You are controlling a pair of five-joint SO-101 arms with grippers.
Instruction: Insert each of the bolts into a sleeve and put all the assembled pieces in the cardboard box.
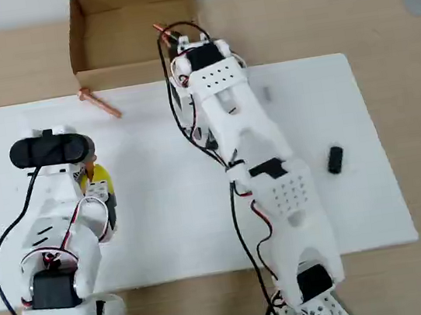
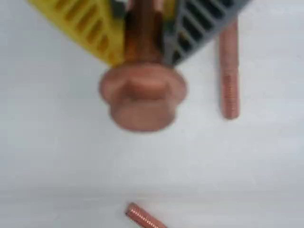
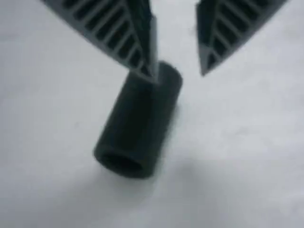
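We've got the right gripper (image 3: 176,72) spread over the black sleeve (image 3: 137,128), which lies flat on the mat (image 3: 247,156), axis approx. across the closing line, off-centre in the gap. Left gripper (image 2: 144,59) pinches a copper bolt (image 2: 142,99).

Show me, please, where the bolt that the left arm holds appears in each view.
Left wrist view: the held bolt sits near the middle, shank between the yellow and grey jaws, head toward the camera.
High view: at the left gripper, over the left part of the white sheet, mostly covered by the arm.
Right wrist view: this camera faces a black sleeve instead.
Shared landmark: the white sheet, under everything in all three.
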